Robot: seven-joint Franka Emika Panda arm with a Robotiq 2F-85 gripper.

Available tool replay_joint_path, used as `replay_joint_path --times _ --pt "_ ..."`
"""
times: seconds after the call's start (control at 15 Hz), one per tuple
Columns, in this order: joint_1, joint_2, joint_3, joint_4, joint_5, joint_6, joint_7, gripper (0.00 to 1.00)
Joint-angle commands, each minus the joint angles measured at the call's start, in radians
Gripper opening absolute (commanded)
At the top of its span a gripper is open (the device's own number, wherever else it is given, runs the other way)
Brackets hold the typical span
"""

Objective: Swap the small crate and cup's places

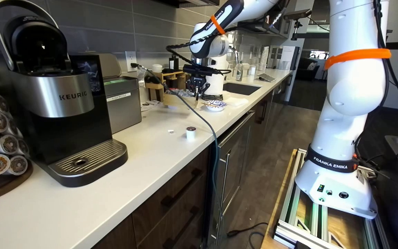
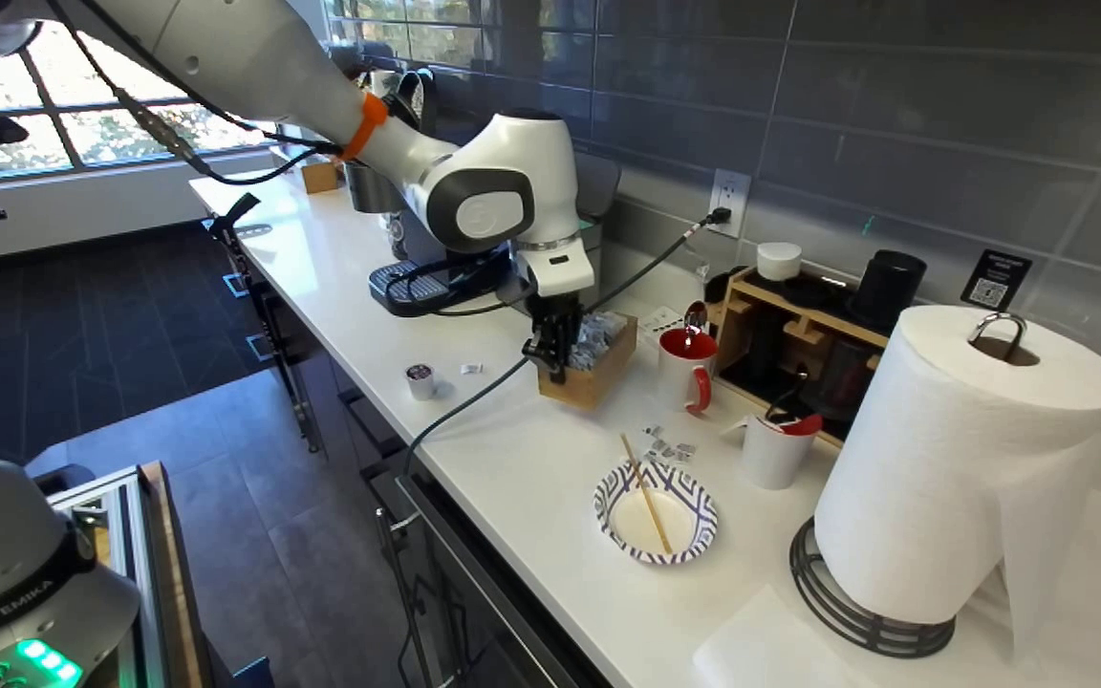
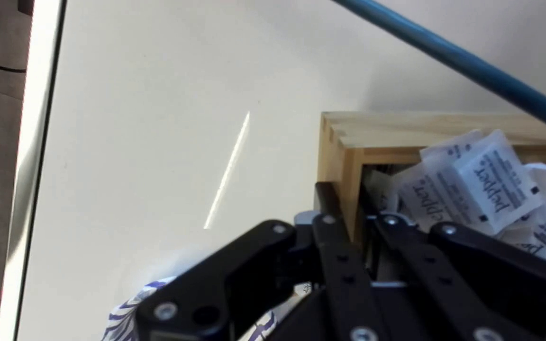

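The small crate (image 1: 175, 100) is a light-tan wooden box filled with paper packets, held a little above the counter in both exterior views (image 2: 614, 367). In the wrist view the crate (image 3: 396, 127) lies at the right, with pepper packets inside. My gripper (image 3: 346, 196) straddles the crate's near end wall, one finger outside and one inside, both against the wood. The gripper also shows at the crate's end in both exterior views (image 1: 197, 93) (image 2: 555, 358). The cup (image 1: 191, 133), small and white with a dark top, stands upright near the counter's front edge (image 2: 420, 382), apart from the gripper. It is out of the wrist view.
A blue-grey cable (image 2: 474, 401) runs from the outlet across the counter beside the crate. A patterned bowl (image 2: 658, 516) with a stick, a red-and-white mug (image 2: 675, 377), a paper-towel roll (image 2: 971, 459) and a coffee machine (image 1: 64, 103) stand around. A small white piece (image 1: 171, 131) lies near the cup.
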Motion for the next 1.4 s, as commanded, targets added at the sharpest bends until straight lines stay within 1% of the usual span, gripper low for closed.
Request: replay_joint_path --times 0.0,0.13,0.33,0.53,0.87,1.33 --pt "0.011 0.059 0.001 0.077 -0.004 -0.007 0.004 0.03" --pt "0.014 0.083 -0.002 0.105 -0.001 -0.006 -0.001 0.03" --pt "0.015 0.121 -0.016 0.149 -0.027 0.001 -0.010 0.03" --pt "0.010 0.156 -0.022 0.190 -0.048 -0.010 -0.081 0.03" --pt "0.011 0.190 -0.009 0.223 -0.024 0.009 -0.205 0.03" --pt "0.015 0.243 0.004 0.286 0.000 0.011 -0.291 0.03"
